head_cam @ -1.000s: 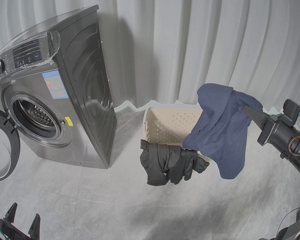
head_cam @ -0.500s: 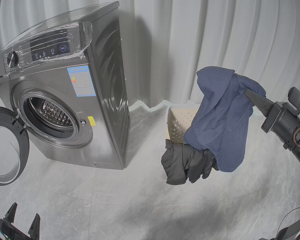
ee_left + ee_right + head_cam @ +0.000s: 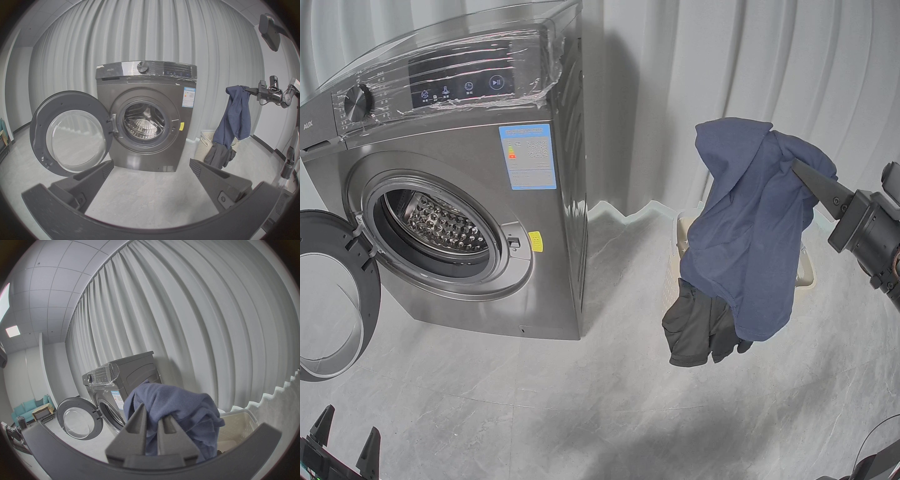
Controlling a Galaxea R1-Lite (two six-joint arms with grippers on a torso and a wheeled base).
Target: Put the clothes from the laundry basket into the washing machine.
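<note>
Over the last second the whole head view has swung. The washing machine [image 3: 547,294] has come from the edge of the picture toward its middle and now shows its front more squarely. That is the camera turning, not the things moving.

The right pincer [image 3: 800,169] has kept its place in the view throughout, pressed together on a fold of the blue garment [image 3: 750,237], so the load is travelling with the robot. The garment hangs free in the air well off the washing machine's side wall, its lower hem down near the laundry basket [image 3: 807,275]. I cannot tell whether the hem touches anything. The left pincer [image 3: 350,428] is low in front of the washing machine with its fingers spread and nothing between them, as it was a second ago.

I judge this to be the carry step. The garment is lifted out but still far from the drum opening [image 3: 440,228], and the door [image 3: 325,237] is swung wide, so nothing blocks the way in. A dark garment [image 3: 700,325] drapes over the basket's rim on the side toward me, so another trip is still needed.

The washing machine stands on a pale grey marbled floor [image 3: 581,400]. A white pleated curtain [image 3: 687,75] hangs behind it. In the right wrist view a teal sofa [image 3: 29,407] sits far beyond the washing machine's door side.
</note>
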